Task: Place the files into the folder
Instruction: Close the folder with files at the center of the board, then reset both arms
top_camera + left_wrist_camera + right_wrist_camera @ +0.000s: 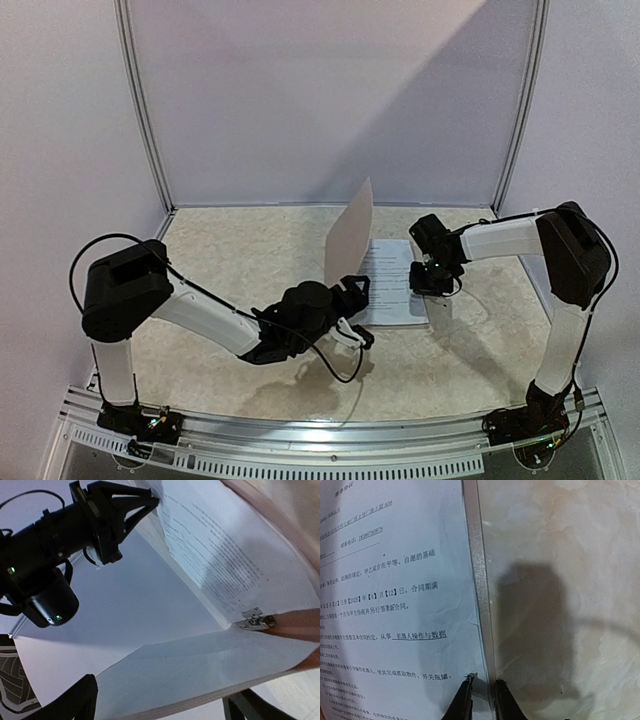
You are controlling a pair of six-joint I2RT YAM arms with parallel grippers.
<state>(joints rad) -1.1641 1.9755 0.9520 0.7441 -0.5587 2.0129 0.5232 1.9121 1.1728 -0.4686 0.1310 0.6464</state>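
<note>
The folder point(350, 235) lies open mid-table with its tan cover standing upright. The files point(390, 280), white sheets with black text, lie on its flat half. My left gripper point(358, 310) is open at the cover's near edge. In the left wrist view the cover point(200, 665) passes loosely between the wide-apart fingers point(75, 700), with the files point(220, 555) and a metal clip point(256, 620) beyond. My right gripper point(432, 285) is at the files' right edge. Its tips point(483, 690) stand narrowly apart, pinched over the edge of the files point(395, 605) and the folder's rim point(480, 605).
The beige mottled table point(560, 555) stretches right of the folder. White walls with metal posts point(145, 110) enclose the back and sides. The right arm's wrist point(45, 575) hangs close above the files in the left wrist view.
</note>
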